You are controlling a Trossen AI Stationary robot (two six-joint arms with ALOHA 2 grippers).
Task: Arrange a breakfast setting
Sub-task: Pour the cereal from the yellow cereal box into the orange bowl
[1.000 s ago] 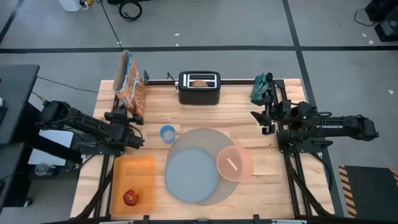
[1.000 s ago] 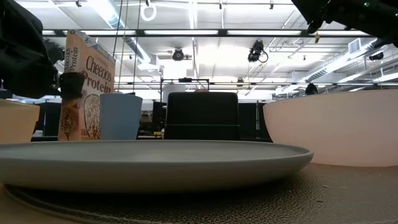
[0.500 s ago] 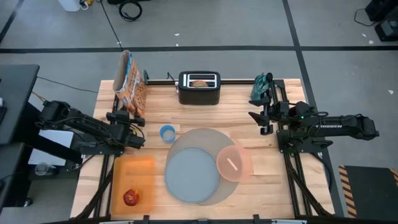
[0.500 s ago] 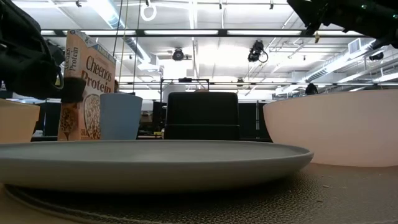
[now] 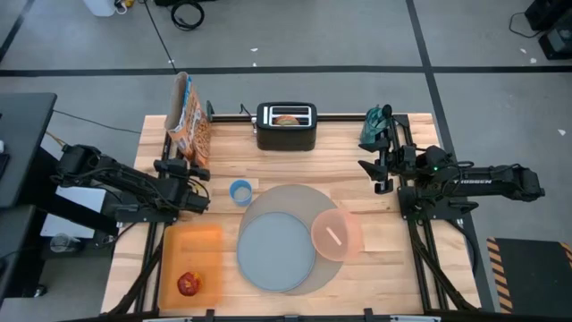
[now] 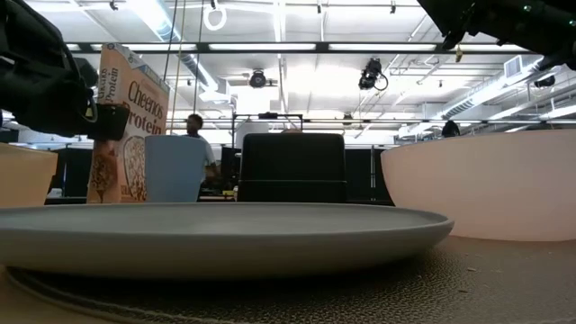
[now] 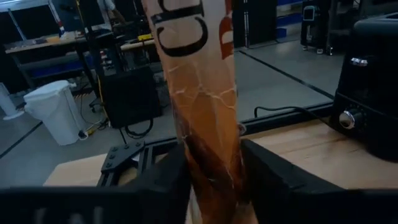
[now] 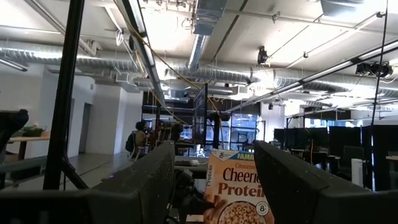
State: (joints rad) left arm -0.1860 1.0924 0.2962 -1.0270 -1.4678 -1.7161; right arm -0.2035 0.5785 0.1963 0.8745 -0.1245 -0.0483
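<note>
A tall orange cereal box (image 5: 186, 121) stands upright on the table's far left, and my left gripper (image 5: 183, 168) is shut on its lower part. My right gripper (image 5: 384, 166) hangs open over the right side, holding nothing. On the round grey mat (image 5: 299, 195) lie the blue-grey plate (image 5: 275, 252) and the pink bowl (image 5: 336, 234) with the spoon (image 5: 334, 236) in it. The small blue cup (image 5: 240, 191) stands left of the mat. The red apple (image 5: 188, 284) lies on the orange board (image 5: 190, 250). The bagel (image 5: 286, 119) sticks out of the black toaster (image 5: 286, 130). My left gripper pinches the cereal box's lower part (image 7: 231, 174) between its two fingers (image 7: 268, 177), one on each broad face, across the box's thin depth. The fingers come level from the table's near side. The box stands upright with its base on the table.
The toaster stands at the far edge, right of the box. A dark green thing (image 5: 375, 125) sits at the far right corner. In the low view a person (image 6: 194, 126) shows in the room behind the cup (image 6: 174, 167).
My left gripper has crept to the right, and its fingers now lie against the cereal box's sides. The box's top has shifted slightly in the low view. A person has come into view behind the cup.
</note>
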